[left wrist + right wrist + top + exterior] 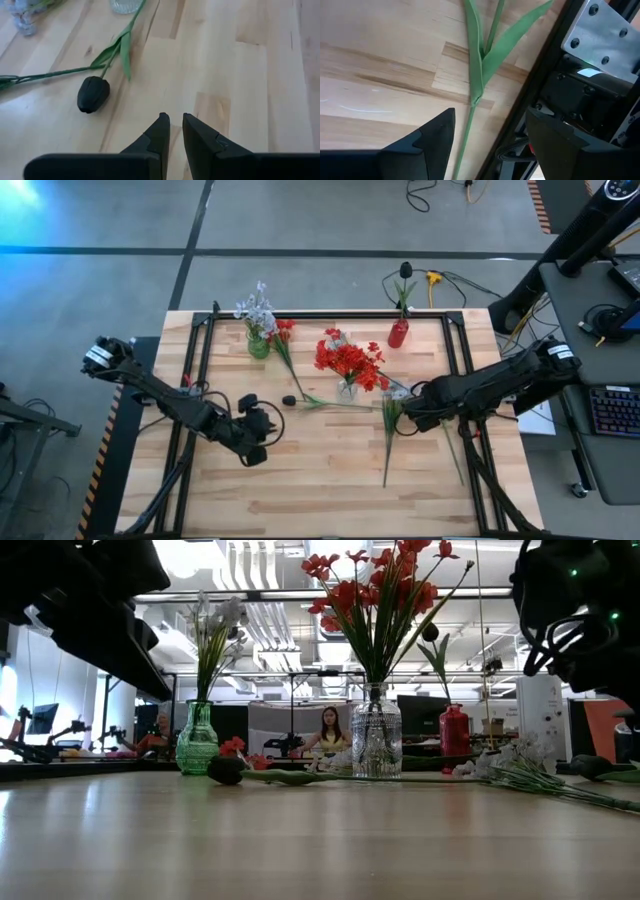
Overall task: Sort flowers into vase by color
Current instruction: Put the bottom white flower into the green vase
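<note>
A dark tulip (93, 94) lies on the table on its bloom and green stem, just beyond my left gripper (175, 120). That gripper hangs above the bare wood with its fingers almost together and nothing between them. My right gripper (487, 132) points down, open, above a leafy green stem (476, 85) that lies flat beside the table's right rail. Its fingers stand on either side of the stem, clear of it. Red flowers fill the clear vase (347, 388), pale ones the green vase (258, 346), and a dark one the red vase (398, 334).
A pale spray (393, 398) lies on the table right of the clear vase, its stem running toward the near edge. A red flower (284, 332) lies by the green vase. Black frame rails (530, 115) border the table. The near half of the table is mostly bare wood.
</note>
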`<action>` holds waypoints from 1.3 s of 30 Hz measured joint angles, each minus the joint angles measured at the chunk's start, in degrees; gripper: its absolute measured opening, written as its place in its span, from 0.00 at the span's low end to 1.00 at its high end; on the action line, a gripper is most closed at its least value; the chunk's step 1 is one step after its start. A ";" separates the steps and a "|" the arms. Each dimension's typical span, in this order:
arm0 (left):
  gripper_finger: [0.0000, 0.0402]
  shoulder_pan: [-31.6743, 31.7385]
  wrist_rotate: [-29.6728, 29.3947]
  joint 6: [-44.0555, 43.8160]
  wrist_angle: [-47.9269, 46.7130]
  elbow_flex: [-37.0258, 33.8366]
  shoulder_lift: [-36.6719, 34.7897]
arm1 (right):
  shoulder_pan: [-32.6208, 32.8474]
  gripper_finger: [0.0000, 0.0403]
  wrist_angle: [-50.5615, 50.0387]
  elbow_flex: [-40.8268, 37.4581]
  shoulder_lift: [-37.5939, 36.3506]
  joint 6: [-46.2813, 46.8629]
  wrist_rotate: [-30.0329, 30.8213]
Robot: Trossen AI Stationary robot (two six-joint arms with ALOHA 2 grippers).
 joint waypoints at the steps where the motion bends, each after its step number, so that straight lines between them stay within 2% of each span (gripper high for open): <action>1: 0.09 0.00 0.00 0.12 -0.56 0.26 0.01 | 0.00 0.58 -0.10 0.09 0.24 0.01 -0.01; 10: 0.09 -0.06 -2.70 0.30 -5.25 2.02 -0.07 | 0.00 0.58 0.51 0.18 2.78 -0.01 -0.43; 15: 0.09 -0.09 -4.58 0.07 -6.61 2.00 -0.25 | 0.00 0.58 5.70 0.91 4.72 0.02 -0.72; 20: 0.09 -0.09 -6.51 0.08 -7.30 2.00 -0.25 | -0.17 0.58 6.27 1.43 6.83 -0.90 -1.20; 39: 0.09 -0.09 -6.61 0.30 -9.19 2.00 -0.25 | -3.05 0.58 5.88 1.41 15.47 -4.70 -1.75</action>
